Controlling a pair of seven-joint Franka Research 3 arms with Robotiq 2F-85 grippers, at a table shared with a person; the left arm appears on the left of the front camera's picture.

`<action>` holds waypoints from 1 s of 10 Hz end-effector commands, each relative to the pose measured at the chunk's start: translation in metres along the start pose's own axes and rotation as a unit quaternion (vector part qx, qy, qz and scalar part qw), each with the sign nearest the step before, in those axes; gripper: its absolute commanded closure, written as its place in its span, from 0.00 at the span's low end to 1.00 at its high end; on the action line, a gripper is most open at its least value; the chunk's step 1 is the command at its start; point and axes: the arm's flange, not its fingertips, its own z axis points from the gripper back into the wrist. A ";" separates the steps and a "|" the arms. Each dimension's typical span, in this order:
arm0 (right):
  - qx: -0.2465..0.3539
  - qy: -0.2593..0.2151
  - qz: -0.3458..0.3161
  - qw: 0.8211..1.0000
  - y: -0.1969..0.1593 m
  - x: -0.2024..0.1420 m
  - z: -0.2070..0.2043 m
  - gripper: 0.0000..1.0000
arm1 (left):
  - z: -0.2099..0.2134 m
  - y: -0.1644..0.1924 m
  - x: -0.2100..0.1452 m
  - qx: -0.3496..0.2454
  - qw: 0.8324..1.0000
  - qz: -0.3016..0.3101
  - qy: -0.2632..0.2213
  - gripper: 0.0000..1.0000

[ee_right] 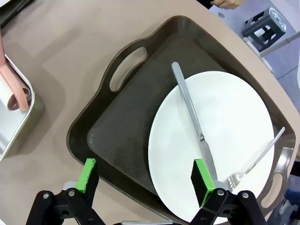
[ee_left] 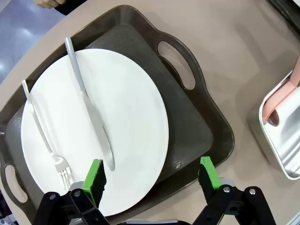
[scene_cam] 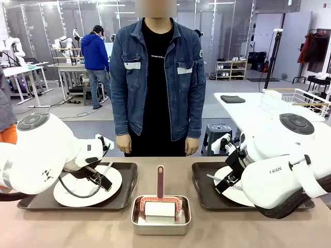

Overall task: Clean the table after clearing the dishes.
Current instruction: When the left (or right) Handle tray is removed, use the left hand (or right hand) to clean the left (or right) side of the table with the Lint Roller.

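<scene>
The table (scene_cam: 77,227) carries two dark trays with a steel pan (scene_cam: 137,217) between them, close to the robot's edge. The pan holds a white block in a reddish frame with a pink handle (scene_cam: 160,181) pointing toward the person (scene_cam: 158,77), who stands at the far side with both hands hanging down.

Left side: the left tray (ee_left: 187,122) holds the left plate (ee_left: 126,117). On that plate lie the left knife (ee_left: 89,108) and, apart from it, the left fork (ee_left: 42,136). The left gripper (ee_left: 151,176) hangs above the tray's near edge with its jaws spread wide and nothing between them. One green pad is over the plate by the knife's tip, the other over the tray's corner.

Right side: the right tray (ee_right: 122,122) holds the right plate (ee_right: 234,122), set toward one end of the tray. The right knife (ee_right: 192,112) and the right fork (ee_right: 258,159) lie on it (the knife's end overhangs the plate rim). The right gripper (ee_right: 144,180) hangs above this tray, jaws likewise fully apart and empty. One pad is over the tray's rim, the other over the plate beside the knife.

There is no contact between pads and dishes.
</scene>
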 end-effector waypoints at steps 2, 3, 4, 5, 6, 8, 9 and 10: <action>0.000 0.000 0.000 1.000 0.000 0.000 0.000 0.00 | 0.000 0.000 0.000 0.000 1.000 0.000 0.000 0.00; 0.000 0.000 0.000 1.000 0.000 0.000 0.000 0.00 | 0.000 0.000 0.000 0.000 1.000 0.000 0.000 0.00; 0.000 0.000 0.000 1.000 0.000 0.000 0.000 0.00 | 0.000 0.000 0.000 0.000 1.000 0.000 0.000 0.00; 0.000 0.000 0.000 1.000 0.000 0.000 0.000 0.00 | 0.000 0.000 0.000 0.000 1.000 0.000 0.000 0.00; 0.000 0.000 0.000 1.000 0.000 0.000 0.000 0.00 | 0.000 0.000 0.000 0.000 1.000 0.000 0.000 0.00; 0.000 0.000 0.000 1.000 0.000 0.000 0.000 0.00 | 0.000 0.000 0.000 0.000 1.000 0.000 0.000 0.00; 0.000 0.000 0.000 1.000 0.000 0.000 0.000 0.00 | 0.000 0.000 0.000 0.000 1.000 0.000 0.000 0.00; 0.000 0.000 0.000 1.000 0.000 0.000 0.000 0.00 | 0.000 -0.001 0.000 0.000 1.000 -0.001 0.000 0.00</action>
